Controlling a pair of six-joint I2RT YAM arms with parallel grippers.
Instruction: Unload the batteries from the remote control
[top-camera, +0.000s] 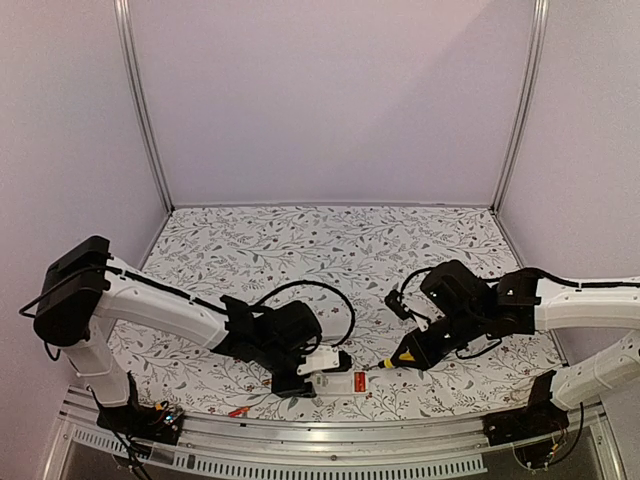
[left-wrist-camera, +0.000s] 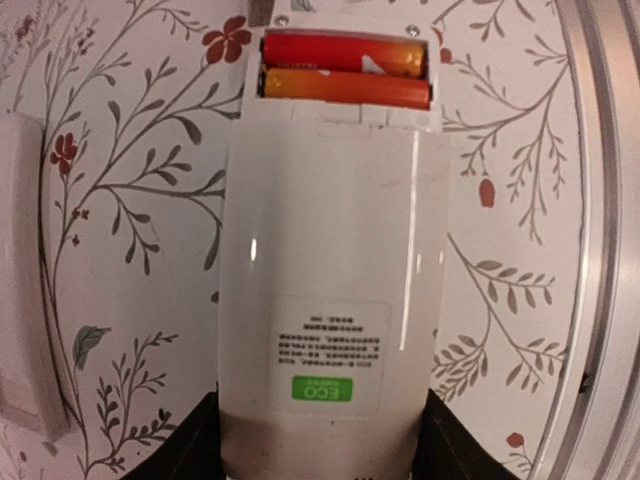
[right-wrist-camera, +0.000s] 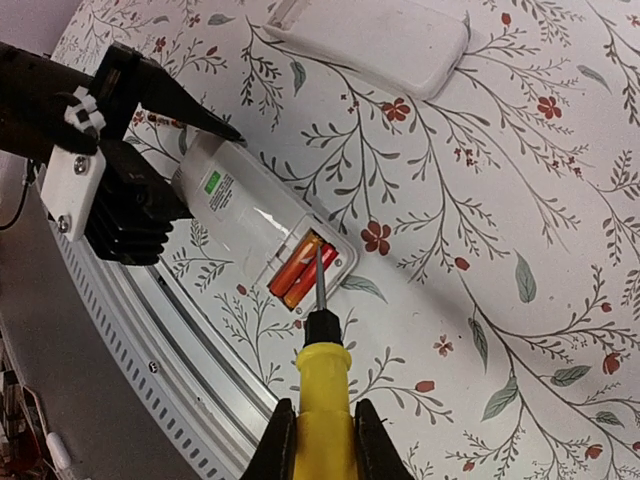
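The white remote (left-wrist-camera: 330, 300) lies face down near the table's front edge, with its battery bay open. Two red-orange batteries (left-wrist-camera: 345, 70) sit side by side in the bay, and they also show in the right wrist view (right-wrist-camera: 298, 275). My left gripper (left-wrist-camera: 318, 425) is shut on the remote's label end, one finger on each side; it shows from above too (top-camera: 305, 378). My right gripper (right-wrist-camera: 322, 410) is shut on a yellow-handled screwdriver (right-wrist-camera: 322, 385). Its metal tip (right-wrist-camera: 318, 265) rests over the batteries at the bay's end. From above, the screwdriver (top-camera: 403, 356) points left at the remote (top-camera: 340, 381).
The detached white battery cover (right-wrist-camera: 375, 40) lies on the floral mat just beyond the remote; its edge shows in the left wrist view (left-wrist-camera: 20, 280). The metal front rail (right-wrist-camera: 190, 400) runs close beside the remote. A small red-orange item (top-camera: 237, 410) lies by the front rail.
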